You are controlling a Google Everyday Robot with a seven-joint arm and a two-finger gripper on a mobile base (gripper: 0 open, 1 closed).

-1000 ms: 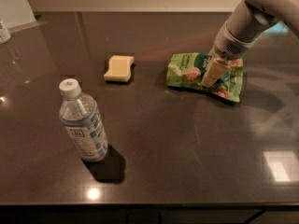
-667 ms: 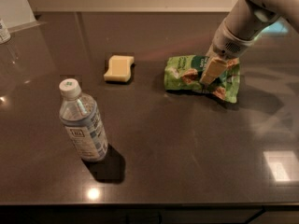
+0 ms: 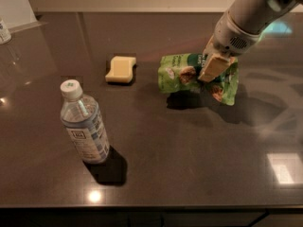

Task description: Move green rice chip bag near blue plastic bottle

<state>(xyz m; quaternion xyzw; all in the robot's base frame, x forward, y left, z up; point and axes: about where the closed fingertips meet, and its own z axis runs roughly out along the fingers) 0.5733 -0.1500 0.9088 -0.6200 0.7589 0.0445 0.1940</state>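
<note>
Gripping the bag around its upper middle, the jaws are sitting well to the right of the bottle and farther back on the counter. They are closing tight on the crumpled pouch. One pale finger is showing across its front, and the other is hiding behind the foil.

The bag is looking slightly raised, judging by the dark shadow lying under its near edge, so the carry step seems to be starting. The bottle is standing upright, near the front-left. The sponge is lying behind the bottle and a little to its right, between it and the bag.

The next move is calling for a sweep left and forward towards the bottle, passing in front of the sponge. It should be ending just beside the bottle, without knocking it over, before the bag is released.

The arm is running out of view at the top right. How much of the bag is clearing the counter is hard to tell. Far behind and left of the bottle, a small container is being cut off by the edge.
</note>
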